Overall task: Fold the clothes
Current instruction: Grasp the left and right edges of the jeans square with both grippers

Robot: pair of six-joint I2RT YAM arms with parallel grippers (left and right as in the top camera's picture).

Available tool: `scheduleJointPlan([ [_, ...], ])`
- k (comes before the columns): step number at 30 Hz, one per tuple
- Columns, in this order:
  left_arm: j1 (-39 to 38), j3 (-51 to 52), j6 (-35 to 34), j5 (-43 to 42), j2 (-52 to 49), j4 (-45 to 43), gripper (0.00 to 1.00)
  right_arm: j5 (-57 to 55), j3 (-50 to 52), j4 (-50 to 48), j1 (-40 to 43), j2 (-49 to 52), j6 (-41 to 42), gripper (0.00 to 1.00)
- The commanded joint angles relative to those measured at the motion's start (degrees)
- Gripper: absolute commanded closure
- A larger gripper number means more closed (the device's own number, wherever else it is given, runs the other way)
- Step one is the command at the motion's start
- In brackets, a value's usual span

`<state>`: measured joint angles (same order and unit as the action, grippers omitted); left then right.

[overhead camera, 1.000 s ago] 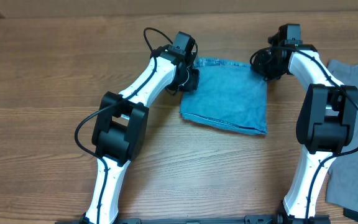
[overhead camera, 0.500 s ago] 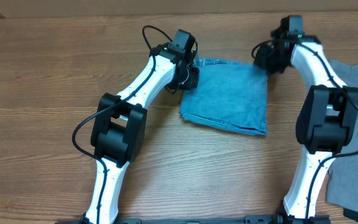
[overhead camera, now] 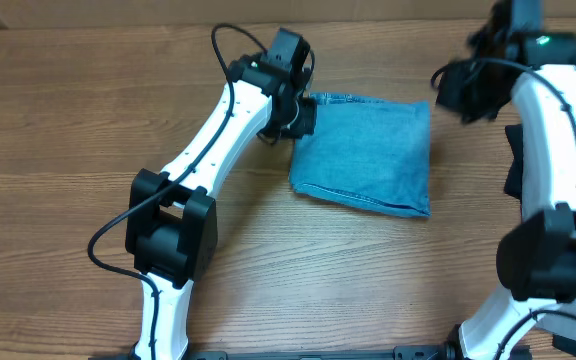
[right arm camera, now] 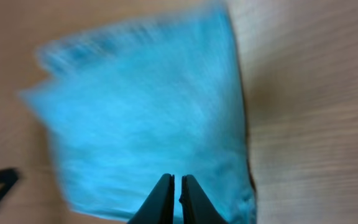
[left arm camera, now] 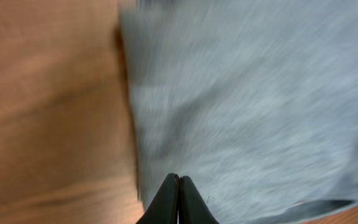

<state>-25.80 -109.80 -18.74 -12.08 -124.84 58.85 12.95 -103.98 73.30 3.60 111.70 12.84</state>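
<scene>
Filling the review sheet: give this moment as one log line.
jeans folded square on table | left pincer shut above jeans' left edge | right pincer shut, empty, off the jeans

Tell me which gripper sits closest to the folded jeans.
The left gripper: it is above the upper-left edge of the folded jeans, jaws shut. The right gripper, also shut, stands clear, off past the upper-right corner.

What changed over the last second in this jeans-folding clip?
The right gripper came off the folded jeans' far right corner, rising up and away to the right, its fingers shut on nothing. The left arm swung its elbow outward. The left gripper stayed shut but rose above the jeans' far left corner, and the jeans did not move.
</scene>
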Motion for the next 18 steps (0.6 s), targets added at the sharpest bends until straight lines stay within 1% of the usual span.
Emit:
scheduleJointPlan([
  [1,-0.2,5.8,-1.0,-2.6,-1.5,-0.2,0.96,1.6,12.3,-3.5,-0.5,1.5,-0.6,0.92],
  [3,-0.2,8.2,-1.0,-1.8,-1.5,-1.7,0.96,4.8,19.7,-9.0,-0.5,1.5,-0.6,0.92],
  [5,-0.2,9.8,-0.9,-1.0,-1.5,-3.8,0.96,6.3,24.5,-15.0,-0.5,1.5,-0.6,0.92],
  [8,-0.1,11.2,-0.7,-0.8,-1.5,-7.0,0.95,6.6,29.7,-23.6,-0.5,1.5,-0.6,0.91],
  [9,-0.1,11.2,-0.7,-0.8,-1.5,-7.8,0.96,6.6,30.6,-24.9,-0.5,1.5,-0.6,0.91],
  [12,-0.1,10.0,-0.3,-0.9,-1.2,-7.2,0.96,6.7,30.0,-23.5,-0.3,1.3,-0.6,0.91],
  [15,0.3,5.8,0.1,-0.9,-0.4,-3.2,0.96,6.7,26.6,-19.1,0.3,0.6,-0.6,0.95],
  [18,1.1,0.1,0.1,-0.8,1.1,1.1,0.96,6.7,21.9,-13.6,0.5,-1.8,-0.7,0.96],
])
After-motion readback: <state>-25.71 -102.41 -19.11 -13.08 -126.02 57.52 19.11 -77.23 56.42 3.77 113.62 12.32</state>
